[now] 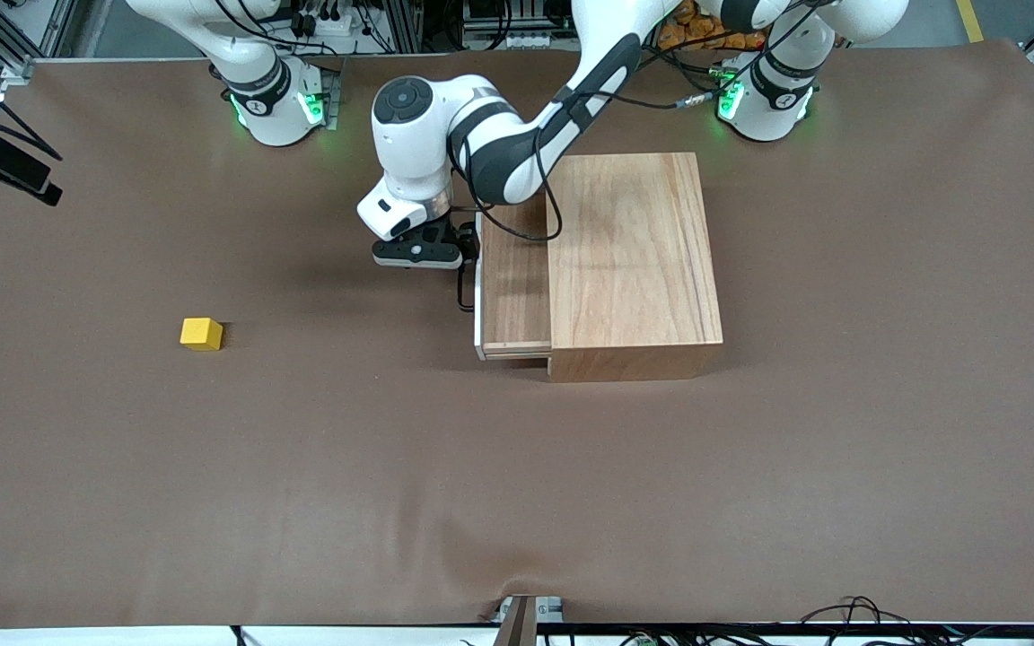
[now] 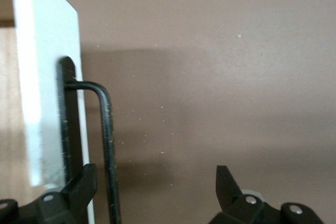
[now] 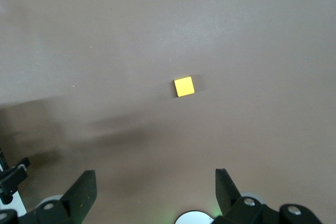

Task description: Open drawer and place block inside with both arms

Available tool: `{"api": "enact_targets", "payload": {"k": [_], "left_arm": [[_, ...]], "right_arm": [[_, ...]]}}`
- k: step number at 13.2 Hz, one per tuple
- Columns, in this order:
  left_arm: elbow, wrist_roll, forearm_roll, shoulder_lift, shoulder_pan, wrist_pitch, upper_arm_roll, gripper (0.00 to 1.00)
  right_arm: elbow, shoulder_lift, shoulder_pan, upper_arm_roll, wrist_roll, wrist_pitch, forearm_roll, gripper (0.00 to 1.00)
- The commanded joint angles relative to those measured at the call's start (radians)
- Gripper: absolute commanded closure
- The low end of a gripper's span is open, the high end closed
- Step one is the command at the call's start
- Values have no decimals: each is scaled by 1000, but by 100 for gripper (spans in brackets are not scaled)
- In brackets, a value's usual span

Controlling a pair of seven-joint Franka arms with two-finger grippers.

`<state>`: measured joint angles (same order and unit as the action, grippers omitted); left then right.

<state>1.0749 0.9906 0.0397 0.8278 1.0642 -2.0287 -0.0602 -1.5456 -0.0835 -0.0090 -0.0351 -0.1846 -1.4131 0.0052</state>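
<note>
One small bright yellow cube block (image 1: 201,333) lies on the brown table (image 1: 391,467), toward the drawer's nine o'clock. One light-wood drawer (image 1: 513,287) stands partly out of its wooden box cabinet (image 1: 629,260). The left gripper (image 1: 432,254) sits at the thin black handle (image 2: 107,145), jaws apart; the right gripper (image 3: 152,192) hangs spread, high and well short of the block. No writing is legible.

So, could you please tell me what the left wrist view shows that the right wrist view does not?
Only the left wrist view shows the drawer's white front panel close up, with its black handle standing between the open fingers of the left end effector, not gripped.

Only the right wrist view shows the yellow block lying alone on the mat, well ahead of the open right end effector.

Both show the brown table mat and an open end effector holding nothing.
</note>
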Motion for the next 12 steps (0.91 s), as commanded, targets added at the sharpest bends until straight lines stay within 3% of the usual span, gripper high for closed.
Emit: {"api": "enact_targets", "payload": {"k": [1,5,10,12], "left_arm": [[7,17,-15,-84,-4,97,-27,0],[17,23,-3,-255,-24,246,-92,0],[31,5,6,-433,-163,436,-107,0],[54,-41,6,-499,-229,475,-105,0]], "right_arm": [[-22,-10,-19,7,11,-1,16,0],[-22,34,-11,6,17,-4,1,0],[-17,243,-38,-14,37,-26,4,0],[-43,316,-48,-19,158,-90,6,0]]}}
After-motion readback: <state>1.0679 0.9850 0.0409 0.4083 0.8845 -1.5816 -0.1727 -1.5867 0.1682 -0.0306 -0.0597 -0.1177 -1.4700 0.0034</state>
